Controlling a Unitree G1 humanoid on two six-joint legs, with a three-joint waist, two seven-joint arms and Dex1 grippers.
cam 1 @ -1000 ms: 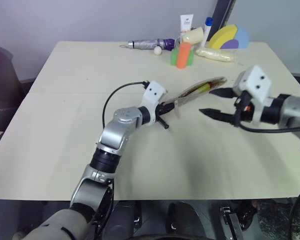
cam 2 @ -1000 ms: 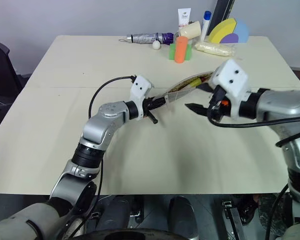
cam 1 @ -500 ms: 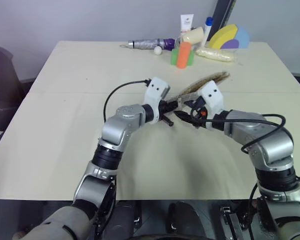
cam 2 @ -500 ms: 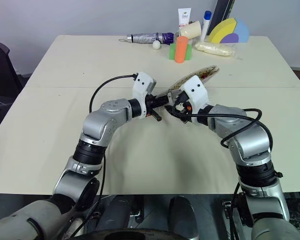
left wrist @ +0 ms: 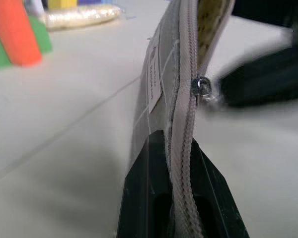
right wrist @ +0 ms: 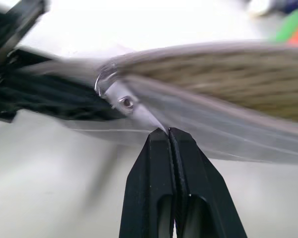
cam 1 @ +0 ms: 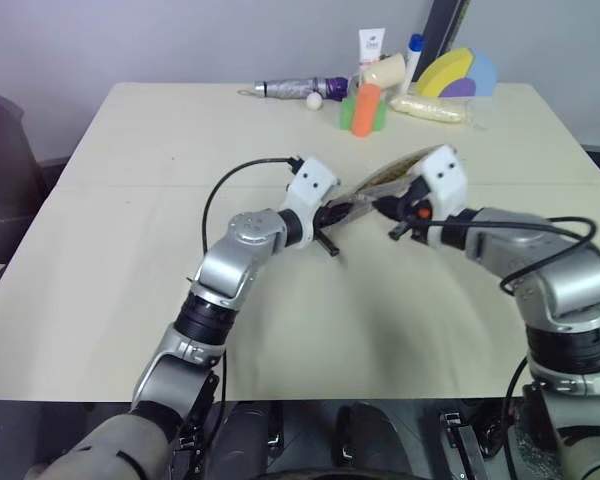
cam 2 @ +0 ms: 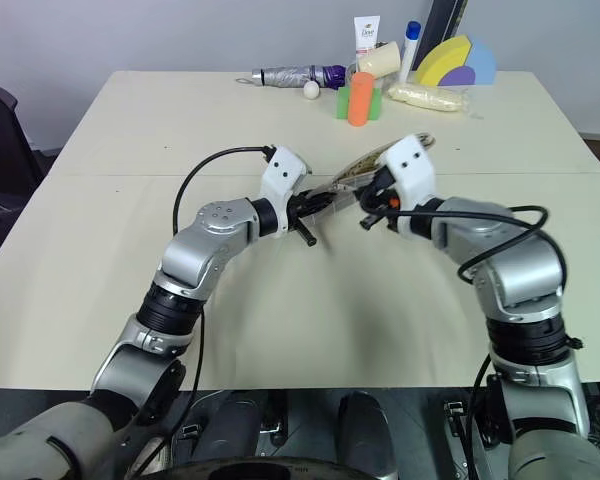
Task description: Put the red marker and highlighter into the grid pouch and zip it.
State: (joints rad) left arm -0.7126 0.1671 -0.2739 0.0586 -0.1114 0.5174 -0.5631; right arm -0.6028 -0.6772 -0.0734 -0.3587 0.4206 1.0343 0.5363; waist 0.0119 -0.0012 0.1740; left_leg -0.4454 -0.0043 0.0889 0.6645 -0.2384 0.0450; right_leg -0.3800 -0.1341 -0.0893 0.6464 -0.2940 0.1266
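Note:
The grid pouch (cam 1: 388,178) hangs tilted above the table, its zipper edge up and its far part gaping. My left gripper (left wrist: 181,148) is shut on the pouch's near end, just below the white label (left wrist: 154,74). The zipper slider (left wrist: 201,85) sits a little past my left fingers. My right gripper (right wrist: 168,131) is shut on the tip of the zipper pull tab (right wrist: 125,102), close beside the left gripper (cam 1: 330,214) in the left eye view. The red marker and the highlighter are hidden.
At the table's far edge stand an orange cylinder (cam 1: 364,108) with green pieces, a folded umbrella (cam 1: 295,88), a white ball (cam 1: 315,99), a white tube (cam 1: 373,45), a cream packet (cam 1: 430,110) and a yellow and blue foam shape (cam 1: 460,75).
My right gripper came in from the right, open, reached the pouch and shut on the zipper pull tab. The left gripper kept its hold, and the pouch rolled slightly.

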